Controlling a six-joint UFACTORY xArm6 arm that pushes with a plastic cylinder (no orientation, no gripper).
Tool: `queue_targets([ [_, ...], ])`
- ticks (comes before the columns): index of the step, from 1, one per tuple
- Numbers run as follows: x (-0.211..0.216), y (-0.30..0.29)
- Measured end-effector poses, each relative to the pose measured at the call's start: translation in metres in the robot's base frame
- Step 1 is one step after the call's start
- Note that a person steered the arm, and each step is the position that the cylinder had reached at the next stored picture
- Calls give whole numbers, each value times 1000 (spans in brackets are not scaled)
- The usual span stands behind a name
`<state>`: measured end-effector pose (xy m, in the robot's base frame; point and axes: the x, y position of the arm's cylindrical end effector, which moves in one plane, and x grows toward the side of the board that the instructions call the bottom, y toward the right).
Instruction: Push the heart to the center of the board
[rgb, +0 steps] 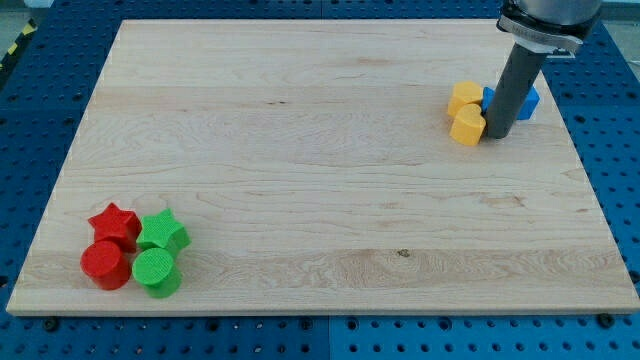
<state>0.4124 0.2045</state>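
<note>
A yellow heart-like block (468, 127) lies near the board's right side, toward the view's top. A second yellow block (465, 97) touches it just above; its shape is unclear. My tip (497, 134) stands right against the heart's right side. A blue block (526, 101) lies behind the rod on its right, partly hidden, with a sliver of blue showing on the rod's left; its shape cannot be made out.
A red star (114, 222), a red cylinder (105, 265), a green star (164, 232) and a green cylinder (157, 272) are clustered at the bottom left corner of the wooden board (320, 180). Blue perforated table surrounds the board.
</note>
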Motion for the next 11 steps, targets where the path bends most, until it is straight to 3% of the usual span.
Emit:
queue_targets([
  [4,-12,-94],
  [5,-39,-94],
  [7,-28,-140],
  [9,4,-119],
  [10,14,-158],
  [11,14,-155],
])
